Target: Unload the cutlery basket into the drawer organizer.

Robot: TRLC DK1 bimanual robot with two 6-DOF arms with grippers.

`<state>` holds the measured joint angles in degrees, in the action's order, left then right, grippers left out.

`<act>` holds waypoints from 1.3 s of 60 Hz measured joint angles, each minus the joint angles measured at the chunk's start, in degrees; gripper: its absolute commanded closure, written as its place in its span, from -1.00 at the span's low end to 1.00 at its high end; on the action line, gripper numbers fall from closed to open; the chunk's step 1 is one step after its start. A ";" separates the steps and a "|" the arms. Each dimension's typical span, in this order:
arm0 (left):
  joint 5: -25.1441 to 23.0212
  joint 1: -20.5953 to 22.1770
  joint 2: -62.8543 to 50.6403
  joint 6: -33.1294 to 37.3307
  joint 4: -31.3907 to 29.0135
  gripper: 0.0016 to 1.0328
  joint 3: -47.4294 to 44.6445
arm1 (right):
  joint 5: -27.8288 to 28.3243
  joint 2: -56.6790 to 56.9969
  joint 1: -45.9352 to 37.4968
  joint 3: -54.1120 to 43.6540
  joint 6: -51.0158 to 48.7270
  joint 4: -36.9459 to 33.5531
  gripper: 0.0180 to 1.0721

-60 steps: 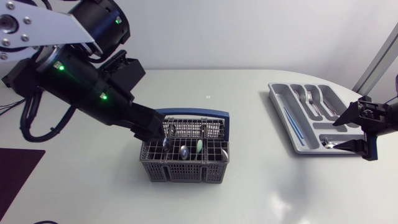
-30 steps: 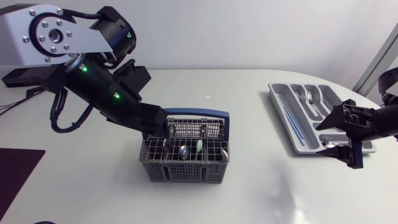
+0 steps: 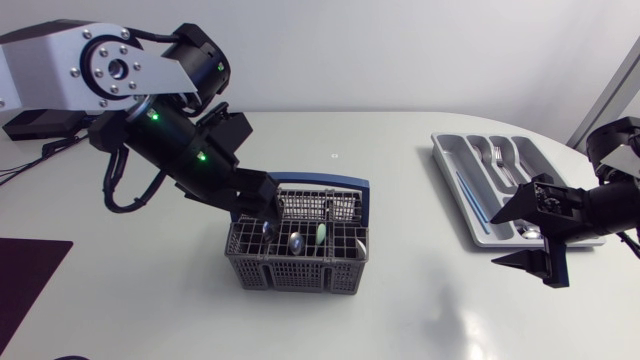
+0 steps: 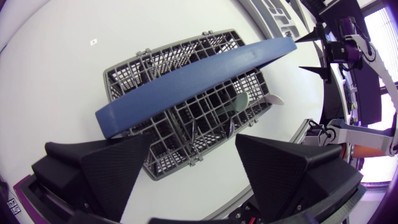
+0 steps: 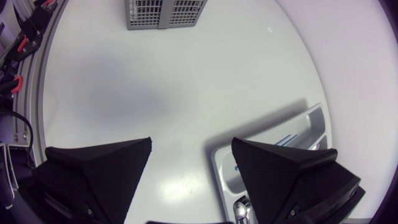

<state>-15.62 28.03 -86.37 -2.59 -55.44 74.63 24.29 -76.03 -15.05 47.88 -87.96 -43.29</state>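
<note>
Left gripper [image 4: 193, 142] fingers apart above basket [image 3: 297, 262]; blue handle [image 4: 186, 78] crosses over basket. Right gripper [image 3: 501, 238] spread wide beside organizer [image 3: 468, 165].

The left arm [image 3: 170, 140] enters from the left and slopes down toward the basket [image 3: 290, 275]. Its end effector [image 4: 193, 155] hangs at the basket's rear left corner, fingers spread wide and gripping nothing. The right arm [image 3: 612, 195] is well to the right of the basket. Its end effector [image 3: 502, 238] points toward the basket, fingers also wide apart and empty.
</note>
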 measured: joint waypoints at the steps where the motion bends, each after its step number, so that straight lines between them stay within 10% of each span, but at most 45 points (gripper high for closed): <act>1: -0.02 0.00 -0.07 -0.02 0.11 -0.80 0.00 | 0.04 0.20 0.22 -0.20 0.20 0.02 -0.76; 32: -0.02 1.33 0.37 -5.79 8.74 -0.62 -6.45 | 0.61 4.59 4.13 -5.29 2.95 1.60 -0.76; 44: 0.50 1.79 2.45 -9.14 12.98 -0.09 -9.64 | 1.20 5.44 4.50 -6.99 2.95 1.73 -0.76; 78: 1.31 2.64 4.15 -12.48 16.52 -0.06 -12.59 | 1.66 8.00 5.27 -9.11 4.02 2.80 -0.76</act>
<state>-14.31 30.68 -82.21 -15.07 -38.92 62.04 25.96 -68.03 -9.78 38.76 -83.94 -40.49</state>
